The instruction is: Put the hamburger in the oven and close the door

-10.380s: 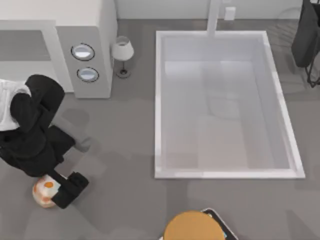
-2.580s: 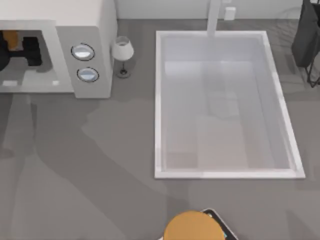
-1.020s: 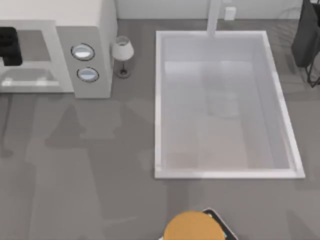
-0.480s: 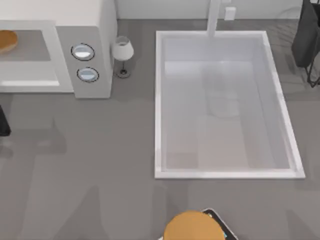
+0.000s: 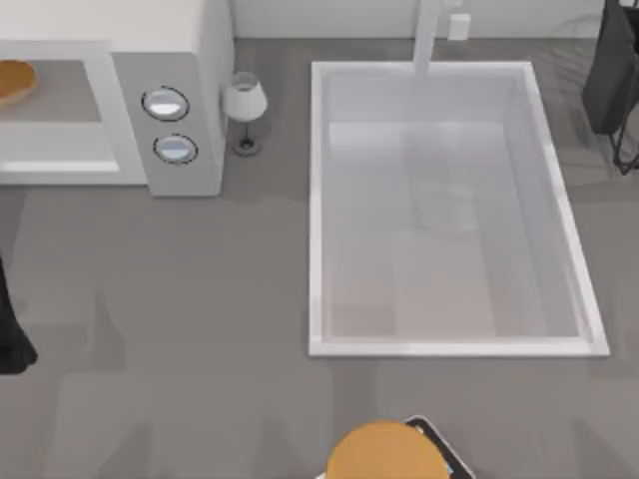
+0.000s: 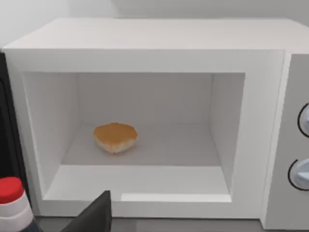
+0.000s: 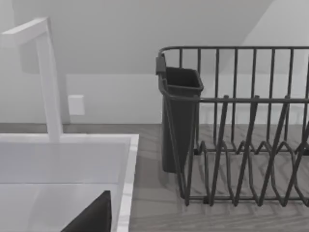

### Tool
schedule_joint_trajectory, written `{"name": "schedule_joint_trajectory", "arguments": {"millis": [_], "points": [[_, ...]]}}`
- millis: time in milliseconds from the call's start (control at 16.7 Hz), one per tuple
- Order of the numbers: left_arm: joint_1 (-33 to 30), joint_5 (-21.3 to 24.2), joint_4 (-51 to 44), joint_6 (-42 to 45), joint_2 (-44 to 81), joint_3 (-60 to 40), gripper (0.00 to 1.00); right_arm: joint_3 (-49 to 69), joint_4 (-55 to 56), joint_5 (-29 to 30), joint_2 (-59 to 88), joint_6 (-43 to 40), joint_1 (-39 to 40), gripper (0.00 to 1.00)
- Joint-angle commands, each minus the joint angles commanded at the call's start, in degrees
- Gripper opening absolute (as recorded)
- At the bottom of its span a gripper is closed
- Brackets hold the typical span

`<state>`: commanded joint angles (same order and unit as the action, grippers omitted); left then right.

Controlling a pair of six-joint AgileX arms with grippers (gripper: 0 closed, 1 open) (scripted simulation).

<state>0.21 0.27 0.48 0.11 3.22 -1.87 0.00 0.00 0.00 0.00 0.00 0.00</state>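
- Top view: the grey table (image 5: 220,299) is seen from above, with a large white sink (image 5: 315,200) set into its right half and a white faucet (image 5: 427,35) at the sink's far rim.
- The oven (image 5: 185,60) is placed at the far left of the table, its two dials (image 5: 166,103) turned toward the sink; its cavity is uncovered at the front.
- A dark wire dish rack (image 5: 619,80) is stood at the far right corner, beyond the sink.
- The left arm (image 5: 12,344) is seen as a dark shape at the left edge of the table, well in front of the oven.
- An orange-brown disc (image 5: 384,451) is cut by the near edge of the table.
- A white stemmed glass (image 5: 245,105) is set upright between the oven and the sink, just beside the oven.
- The hamburger (image 6: 115,137) is laid on the floor of the oven's cavity, left of its middle, touched by nothing.
- A red-capped bottle (image 6: 12,203) is seen near the oven's front corner in the left wrist view.
- The left end effector (image 6: 94,217) is held in front of the open cavity and apart from the hamburger; wide or narrow cannot be told.
- The right end effector (image 7: 91,217) is held by the sink's far corner, facing the dish rack; its state cannot be told.
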Motion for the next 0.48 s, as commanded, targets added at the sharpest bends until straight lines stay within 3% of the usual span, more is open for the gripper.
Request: {"name": "schedule_joint_trajectory", "arguments": {"millis": [480], "points": [[-0.21, -0.27, -0.47, -0.11, -3.22, 1.87, 1.0, 0.0, 0.0, 0.0, 0.0, 0.0, 0.0, 1.0]]}}
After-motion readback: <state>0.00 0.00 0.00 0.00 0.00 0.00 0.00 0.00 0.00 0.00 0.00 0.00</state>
